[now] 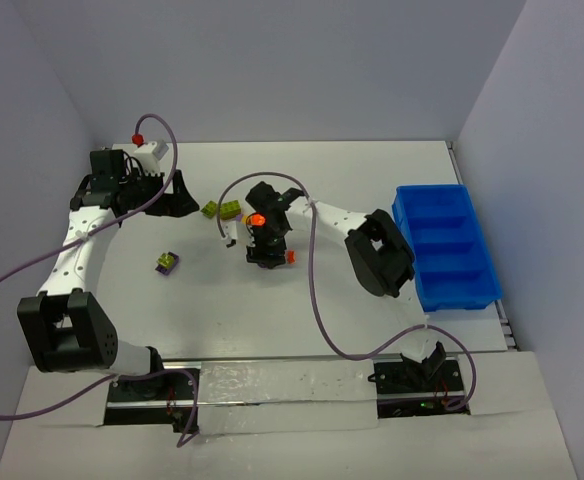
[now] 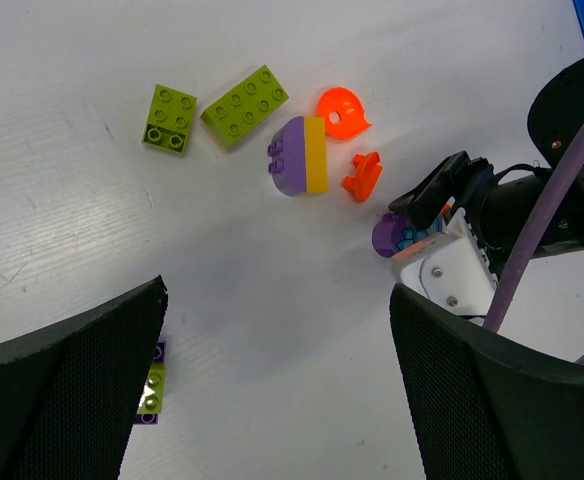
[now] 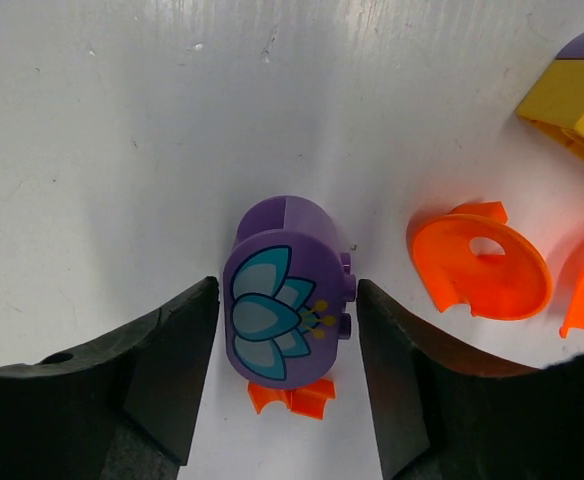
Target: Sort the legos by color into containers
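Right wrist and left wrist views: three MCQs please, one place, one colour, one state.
1. The purple flower-print piece sits: A) atop another brick B) between the fingers of the right gripper C) against a wall.
2. The ring-shaped piece is: A) orange B) white C) black.
3. The left gripper is: A) shut on a brick B) shut, empty C) open, empty.
B: fingers flank it in the right wrist view. A: plainly orange. C: fingers wide apart, nothing between.
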Controlling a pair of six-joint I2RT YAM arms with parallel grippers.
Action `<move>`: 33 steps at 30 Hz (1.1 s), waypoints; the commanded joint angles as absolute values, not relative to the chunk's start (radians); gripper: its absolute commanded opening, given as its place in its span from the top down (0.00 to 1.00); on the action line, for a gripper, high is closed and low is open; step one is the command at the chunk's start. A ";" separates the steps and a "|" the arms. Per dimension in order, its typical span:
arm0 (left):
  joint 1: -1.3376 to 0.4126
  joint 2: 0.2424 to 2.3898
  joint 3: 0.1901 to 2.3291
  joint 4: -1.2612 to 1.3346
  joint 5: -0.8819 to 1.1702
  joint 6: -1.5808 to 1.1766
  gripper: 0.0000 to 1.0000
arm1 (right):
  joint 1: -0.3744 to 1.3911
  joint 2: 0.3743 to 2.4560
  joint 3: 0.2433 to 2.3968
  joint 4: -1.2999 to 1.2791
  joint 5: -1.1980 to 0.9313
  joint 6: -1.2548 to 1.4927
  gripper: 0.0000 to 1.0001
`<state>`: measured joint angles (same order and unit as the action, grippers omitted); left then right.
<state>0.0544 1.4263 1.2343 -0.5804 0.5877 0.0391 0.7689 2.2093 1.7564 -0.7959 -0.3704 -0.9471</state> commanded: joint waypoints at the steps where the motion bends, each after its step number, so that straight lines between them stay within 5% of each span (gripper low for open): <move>1: 0.055 1.433 1.269 -0.571 0.595 0.052 0.01 | 0.779 2.209 1.747 -0.787 -0.371 -0.963 0.46; 11: 0.055 1.422 1.289 -0.578 0.600 0.040 0.01 | 0.765 2.038 1.665 -0.801 -0.385 -0.920 0.84; 21: 0.055 1.398 1.283 -0.580 0.580 0.046 0.01 | 0.589 1.846 1.691 -0.932 -0.384 -0.901 0.86; 33: 0.055 1.416 1.301 -0.569 0.585 0.043 0.01 | 0.060 1.882 1.837 -1.053 -0.312 -0.984 0.90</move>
